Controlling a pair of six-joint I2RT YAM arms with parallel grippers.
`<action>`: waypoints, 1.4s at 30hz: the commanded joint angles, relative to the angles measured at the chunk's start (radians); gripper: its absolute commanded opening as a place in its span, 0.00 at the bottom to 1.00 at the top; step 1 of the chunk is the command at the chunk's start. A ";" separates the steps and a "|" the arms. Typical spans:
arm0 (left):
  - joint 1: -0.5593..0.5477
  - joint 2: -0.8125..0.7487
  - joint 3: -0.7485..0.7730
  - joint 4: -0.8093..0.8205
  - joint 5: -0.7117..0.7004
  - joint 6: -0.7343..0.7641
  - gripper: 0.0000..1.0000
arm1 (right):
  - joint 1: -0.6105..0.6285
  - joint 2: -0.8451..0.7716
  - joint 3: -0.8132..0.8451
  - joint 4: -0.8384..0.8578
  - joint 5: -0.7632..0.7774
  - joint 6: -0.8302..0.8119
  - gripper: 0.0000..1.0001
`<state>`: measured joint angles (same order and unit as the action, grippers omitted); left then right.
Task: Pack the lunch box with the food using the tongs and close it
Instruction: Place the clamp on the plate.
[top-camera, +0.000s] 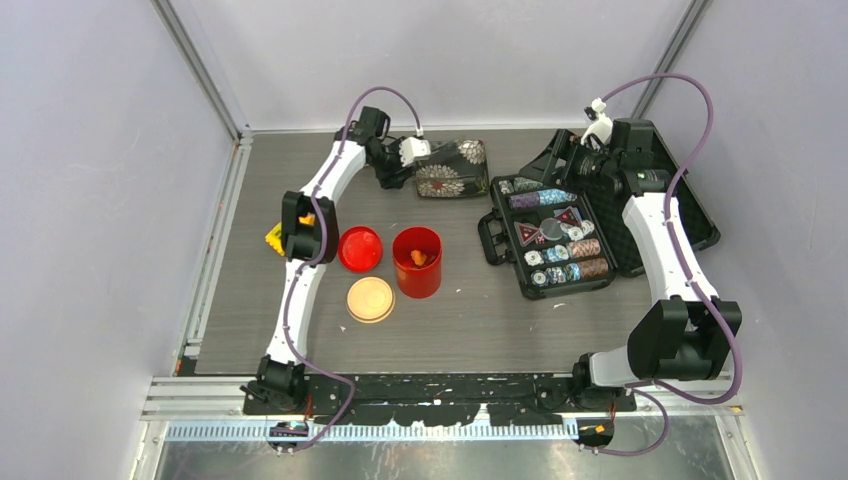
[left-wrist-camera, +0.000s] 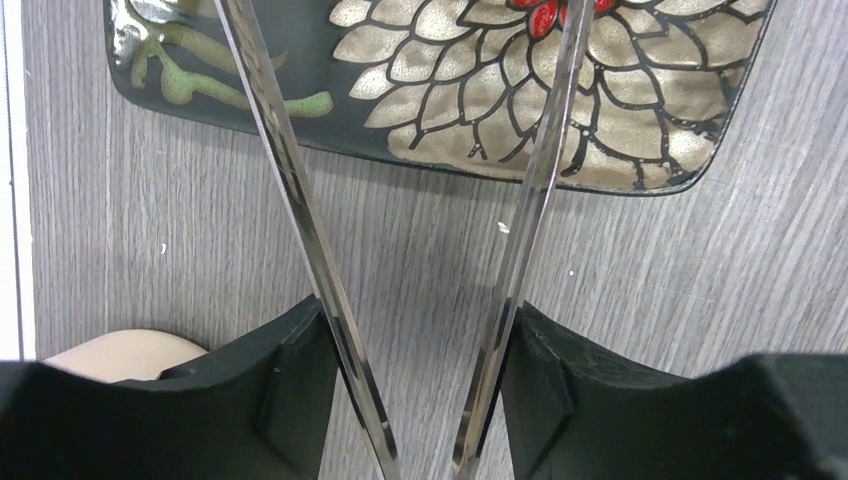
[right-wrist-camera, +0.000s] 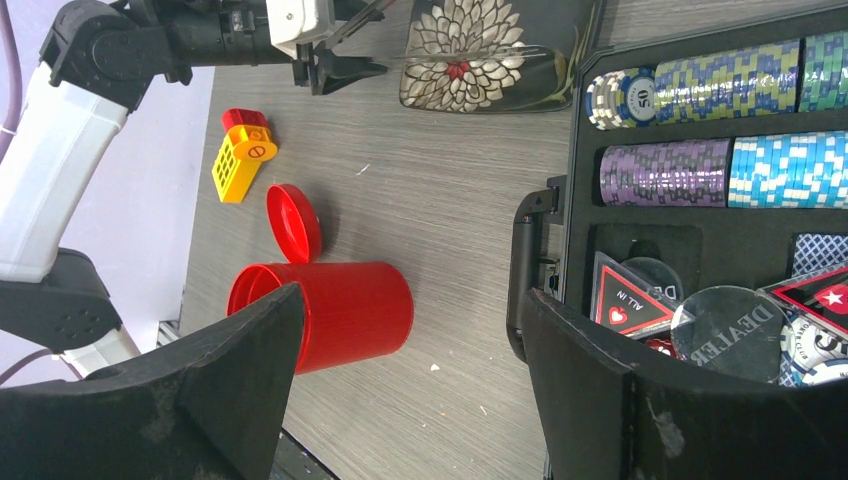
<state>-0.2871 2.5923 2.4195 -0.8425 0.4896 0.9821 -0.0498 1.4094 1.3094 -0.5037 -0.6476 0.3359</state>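
The red canister of the lunch box stands open in the middle of the table with an orange piece of food inside. Its red lid lies just to its left, and the beige disc lid sits nearer the front. At the back, my left gripper is partly open around the silver tongs. Both tong arms press against my fingers and spread out over a flower-patterned plate. No food shows between the tong arms. My right gripper hangs open and empty above the table, between the canister and the chip case.
An open black poker-chip case fills the right side of the table. A yellow-and-red toy block lies by the left arm. The flower plate sits at the back centre. Grey walls close in the table.
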 joint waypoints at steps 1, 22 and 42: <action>-0.023 -0.019 0.014 0.040 0.008 0.040 0.58 | -0.004 -0.028 0.046 0.017 0.008 -0.021 0.83; -0.011 -0.234 -0.106 0.000 -0.013 0.010 0.99 | -0.005 -0.053 0.033 0.031 -0.011 -0.008 0.83; 0.197 -0.811 -0.614 -0.321 0.141 -0.088 0.86 | 0.041 -0.024 0.048 0.053 -0.040 0.011 0.83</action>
<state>-0.1127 1.8843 1.9305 -1.0504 0.5518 0.8978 -0.0349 1.3895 1.3094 -0.4938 -0.6674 0.3519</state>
